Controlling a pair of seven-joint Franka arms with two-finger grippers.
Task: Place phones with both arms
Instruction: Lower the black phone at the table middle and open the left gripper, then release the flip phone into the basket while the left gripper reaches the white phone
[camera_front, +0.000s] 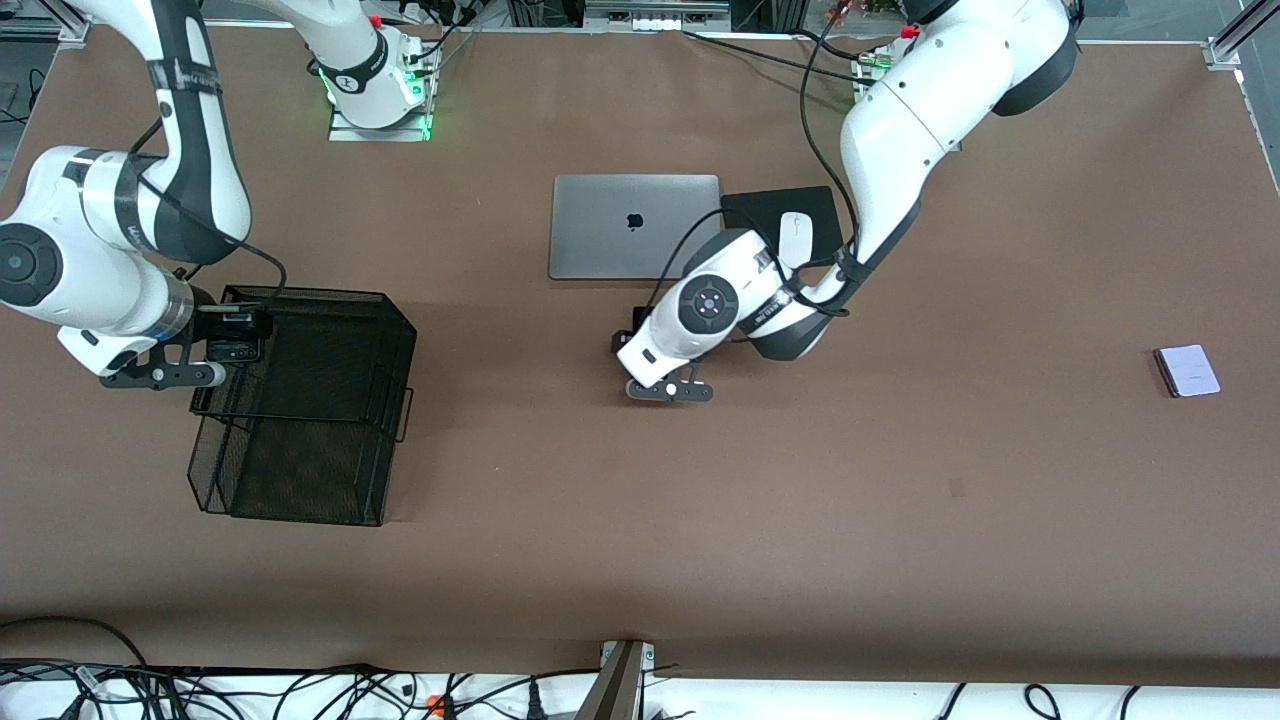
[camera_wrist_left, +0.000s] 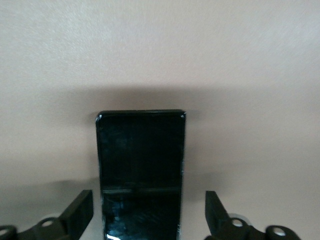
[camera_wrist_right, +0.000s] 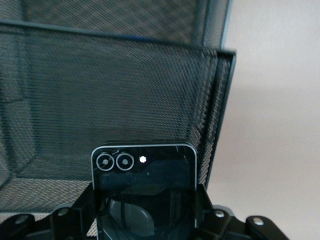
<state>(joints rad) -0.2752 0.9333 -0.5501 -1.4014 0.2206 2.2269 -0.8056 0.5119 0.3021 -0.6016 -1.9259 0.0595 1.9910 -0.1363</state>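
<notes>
My right gripper (camera_front: 235, 340) is shut on a small squarish black phone (camera_wrist_right: 144, 180) and holds it at the rim of a black mesh basket (camera_front: 310, 400), at the right arm's end of the table. The right wrist view shows the phone's two camera rings, with the basket's mesh wall (camera_wrist_right: 100, 90) just past them. My left gripper (camera_front: 624, 338) hangs low over the table's middle, its hand covering what lies under it. In the left wrist view a long slim black phone (camera_wrist_left: 141, 150) lies between the open fingers (camera_wrist_left: 80, 210), with a gap on each side. A pale lavender phone (camera_front: 1187, 370) lies alone toward the left arm's end.
A shut silver laptop (camera_front: 634, 226) lies farther from the front camera than the left hand. Beside it, a white mouse (camera_front: 795, 238) rests on a black pad (camera_front: 765, 210). The mesh basket has stepped tiers and wire handles.
</notes>
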